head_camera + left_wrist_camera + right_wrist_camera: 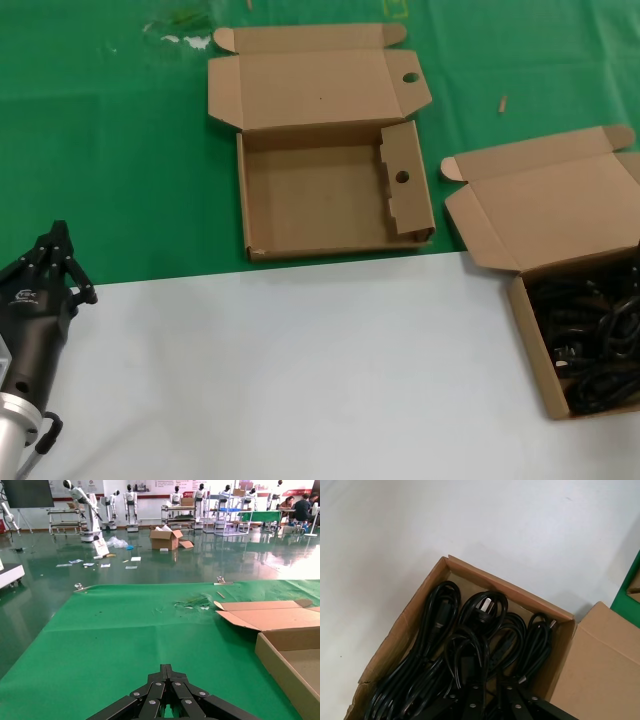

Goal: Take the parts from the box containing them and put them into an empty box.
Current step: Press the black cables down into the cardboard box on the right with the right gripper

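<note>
So left gripper (60,240) idles pressed together at the table's left edge. Empty box (320,195) top centre. Right gripper (490,692), jaws unreadable, sits directly over the cables (470,635) in the source box (535,350), right edge; loops run lengthwise away from it.

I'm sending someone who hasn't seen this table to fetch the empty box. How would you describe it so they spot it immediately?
On the green cloth and the white tabletop lie two open brown cardboard boxes. Take the empty box at the middle. Unlike the box of black cables at the right edge, it has an inner partition with a round hole and another hole in its lid flap.
</note>
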`<state>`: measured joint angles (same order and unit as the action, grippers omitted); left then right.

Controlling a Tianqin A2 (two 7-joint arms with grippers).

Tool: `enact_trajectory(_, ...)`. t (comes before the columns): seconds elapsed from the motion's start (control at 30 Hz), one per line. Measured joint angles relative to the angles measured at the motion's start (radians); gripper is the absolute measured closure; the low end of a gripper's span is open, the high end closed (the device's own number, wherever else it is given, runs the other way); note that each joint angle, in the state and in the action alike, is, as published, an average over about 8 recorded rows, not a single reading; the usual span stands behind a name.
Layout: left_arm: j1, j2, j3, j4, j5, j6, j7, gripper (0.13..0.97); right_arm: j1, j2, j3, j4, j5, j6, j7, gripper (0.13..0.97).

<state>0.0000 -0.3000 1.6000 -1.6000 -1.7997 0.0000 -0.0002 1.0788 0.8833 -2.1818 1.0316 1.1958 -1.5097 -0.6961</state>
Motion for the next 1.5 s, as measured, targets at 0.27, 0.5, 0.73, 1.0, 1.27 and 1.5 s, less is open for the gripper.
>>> enact_trajectory(0.27, 0.0, 0.0, 0.0, 0.0, 0.0, 0.0, 0.0, 0.957, 0.003, -0.006, -0.008, -0.011, -0.006, -0.001, 0.0, 0.87)
enact_trajectory(0.5, 0.0, 0.0, 0.0, 0.0, 0.0, 0.0, 0.0, 0.957, 0.003, -0.009, -0.013, -0.022, -0.008, 0.002, -0.006, 0.778)
enact_trajectory(0.73, 0.0, 0.0, 0.0, 0.0, 0.0, 0.0, 0.0, 0.957, -0.004, -0.014, -0.015, -0.048, -0.007, 0.019, -0.027, 0.653)
enact_trajectory(1.0, 0.0, 0.0, 0.0, 0.0, 0.0, 0.0, 0.0, 0.957, -0.004, -0.025, -0.018, -0.089, -0.005, 0.035, -0.058, 0.547)
enact_trajectory(1.27, 0.0, 0.0, 0.0, 0.0, 0.0, 0.0, 0.0, 0.957, 0.003, -0.03, -0.023, -0.115, -0.008, 0.036, -0.072, 0.603)
enact_trajectory(1.5, 0.0, 0.0, 0.0, 0.0, 0.0, 0.0, 0.0, 0.957, 0.006, -0.033, -0.027, -0.133, -0.009, 0.038, -0.081, 0.643)
